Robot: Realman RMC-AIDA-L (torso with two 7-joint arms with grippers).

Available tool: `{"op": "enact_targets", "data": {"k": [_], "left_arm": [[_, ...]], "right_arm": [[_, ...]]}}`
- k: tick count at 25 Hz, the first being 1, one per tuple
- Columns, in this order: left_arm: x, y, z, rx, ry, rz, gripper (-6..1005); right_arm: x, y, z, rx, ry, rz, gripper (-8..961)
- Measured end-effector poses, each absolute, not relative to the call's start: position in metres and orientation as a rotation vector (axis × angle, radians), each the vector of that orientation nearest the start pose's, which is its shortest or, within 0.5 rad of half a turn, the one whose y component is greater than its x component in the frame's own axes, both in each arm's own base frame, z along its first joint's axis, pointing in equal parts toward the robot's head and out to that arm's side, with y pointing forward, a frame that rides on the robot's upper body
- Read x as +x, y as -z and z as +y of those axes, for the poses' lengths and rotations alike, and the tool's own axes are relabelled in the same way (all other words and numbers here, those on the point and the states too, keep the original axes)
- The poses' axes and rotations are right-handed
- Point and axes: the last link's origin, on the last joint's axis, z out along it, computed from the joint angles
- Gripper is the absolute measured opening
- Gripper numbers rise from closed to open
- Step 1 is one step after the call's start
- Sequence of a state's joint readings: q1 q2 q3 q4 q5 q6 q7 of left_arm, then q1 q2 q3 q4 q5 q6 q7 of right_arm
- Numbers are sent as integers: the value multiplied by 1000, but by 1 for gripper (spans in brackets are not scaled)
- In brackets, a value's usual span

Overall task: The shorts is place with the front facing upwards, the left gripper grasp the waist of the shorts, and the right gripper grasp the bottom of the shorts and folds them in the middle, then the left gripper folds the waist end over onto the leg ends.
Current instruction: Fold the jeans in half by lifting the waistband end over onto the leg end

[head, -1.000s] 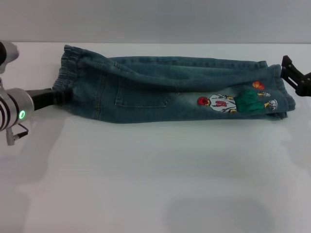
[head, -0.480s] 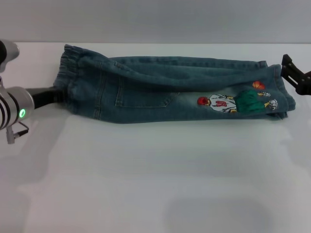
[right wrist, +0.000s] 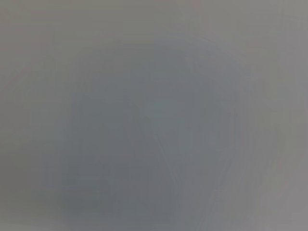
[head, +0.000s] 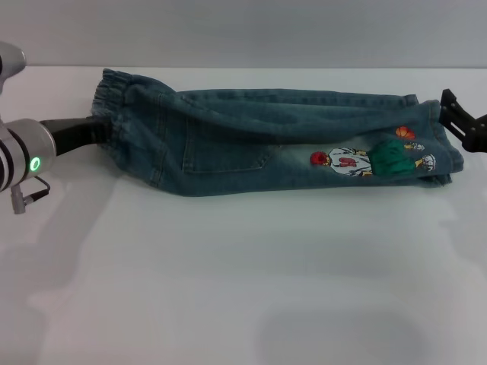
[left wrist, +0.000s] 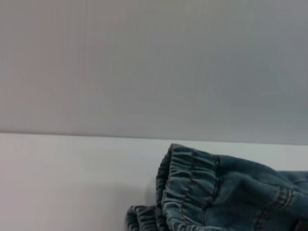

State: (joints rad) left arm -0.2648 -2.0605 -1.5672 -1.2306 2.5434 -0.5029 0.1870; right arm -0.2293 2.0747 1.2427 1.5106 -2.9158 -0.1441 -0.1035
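Folded blue-green denim shorts [head: 281, 141], cartoon print [head: 373, 160] up.

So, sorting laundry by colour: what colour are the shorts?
Blue-green denim shorts with a colourful cartoon print; clearest in the head view.

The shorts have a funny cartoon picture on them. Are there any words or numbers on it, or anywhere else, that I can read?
No text can be read anywhere.
Cartoon print on the shorts: red, green and white figures; any lettering is too small to read.
Left hand at the waist and right hand at the leg ends: no labels visible.
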Motion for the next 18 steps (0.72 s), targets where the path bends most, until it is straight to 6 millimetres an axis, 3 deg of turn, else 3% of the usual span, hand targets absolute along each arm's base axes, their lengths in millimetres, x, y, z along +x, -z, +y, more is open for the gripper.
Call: {"op": "enact_targets", "data": {"k": [6,11,12,18], "left_arm": [[-249,-15,376,-1865,308,-1103,150],[-236,-20,374,-1878,345,-1076,118],[-226,-26,374,-1886,371,-1050,112],[-217,-30,374,-1893,389,-1029,86]], "right_arm": [[249,-17,287,-1719,-438,585,807],[252,-12,293,-1733,-427,586,639],[253,-11,294,-1737,-426,585,605],[249,-6,300,-1760,-425,581,349]]}}
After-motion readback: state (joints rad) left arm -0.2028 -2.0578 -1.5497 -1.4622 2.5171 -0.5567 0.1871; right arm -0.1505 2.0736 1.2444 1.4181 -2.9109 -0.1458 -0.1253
